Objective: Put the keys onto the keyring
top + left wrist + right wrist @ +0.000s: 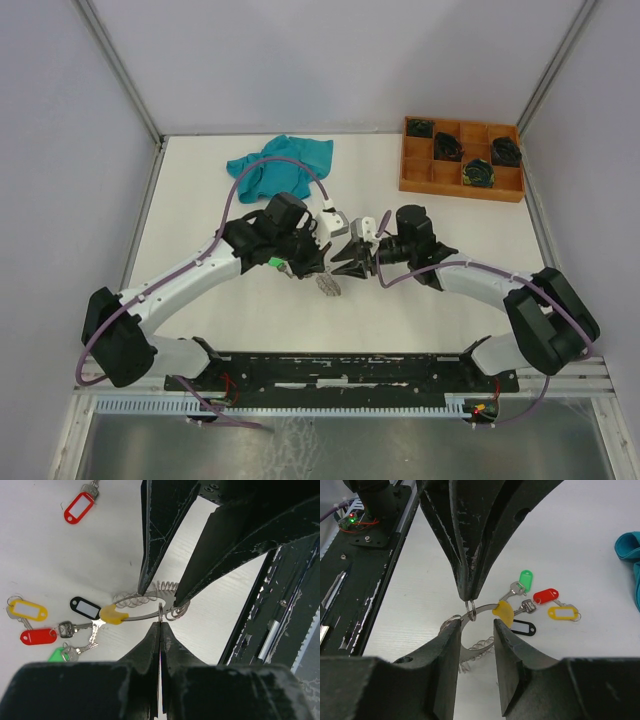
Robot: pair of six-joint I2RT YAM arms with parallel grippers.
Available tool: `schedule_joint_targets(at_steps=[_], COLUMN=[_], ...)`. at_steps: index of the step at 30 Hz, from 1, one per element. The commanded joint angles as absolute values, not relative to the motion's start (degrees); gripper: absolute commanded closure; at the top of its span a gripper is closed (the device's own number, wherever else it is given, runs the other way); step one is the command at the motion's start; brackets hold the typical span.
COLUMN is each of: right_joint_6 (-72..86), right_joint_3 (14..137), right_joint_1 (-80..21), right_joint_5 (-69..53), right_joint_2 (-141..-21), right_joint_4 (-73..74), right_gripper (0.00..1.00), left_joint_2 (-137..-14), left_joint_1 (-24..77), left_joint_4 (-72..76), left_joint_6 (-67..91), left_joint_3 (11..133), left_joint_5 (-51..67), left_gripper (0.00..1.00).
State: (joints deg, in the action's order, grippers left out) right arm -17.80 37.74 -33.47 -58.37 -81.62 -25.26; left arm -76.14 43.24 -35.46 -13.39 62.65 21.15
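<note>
My left gripper (pixel 160 621) is pressing its two fingers together on a small ring (pixel 470 611), held well above the surface. My right gripper (pixel 476 625) is standing apart, one finger on each side of the ring, gripping nothing. The yellow sleeve (pixel 502 611) is lying on the surface below it. The keys (pixel 75 630) with their coloured tags are resting on the surface (pixel 50 560) next to the sleeve, and one red-tagged key (pixel 80 507) is lying well apart. To do this step well, I think the left should be holding the ring steady while the right is closing gently on the ring, without twisting it.
</note>
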Motion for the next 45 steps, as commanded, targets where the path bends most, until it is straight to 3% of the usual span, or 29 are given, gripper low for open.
schedule_joint_targets(at_steps=[1, 17, 20, 24, 27, 39, 45], right_joint_6=[-17.0, -17.1, -17.0, -16.7, -16.3, -10.0, -8.7], right_joint_3=[39.7, 40.6, 40.7, 40.7, 40.7, 38.3, 37.7], right_joint_1=[-34.3, -35.2, -35.2, -35.1, -35.1, -35.1, -35.0], right_joint_5=[-61.2, -62.6, -62.7, -62.4, -62.3, -57.3, -57.5], right_joint_2=[-82.4, -83.0, -83.0, -82.9, -82.7, -82.1, -81.5], right_joint_4=[-27.6, -26.7, -26.7, -26.8, -27.0, -35.0, -36.6], right_gripper=[0.60, 0.75, 0.82, 0.98, 0.99, 0.99, 0.99], left_joint_2=[-76.4, -77.9, -77.7, -76.8, -74.9, -52.7, -48.2], left_joint_1=[43.8, 44.7, 44.7, 44.7, 44.7, 43.7, 43.1], left_joint_4=[-33.5, -33.2, -32.9, -31.4, -28.5, 12.4, 28.8], left_joint_6=[-16.6, -17.7, -18.1, -17.9, -16.8, -1.7, 3.4], left_joint_3=[65.2, 65.5, 65.1, 63.5, 61.3, 31.9, 21.6], left_joint_5=[23.2, 25.1, 25.1, 24.9, 23.7, 15.4, 14.2], left_gripper=[0.97, 0.97, 0.97, 0.97, 0.93, 0.66, 0.60])
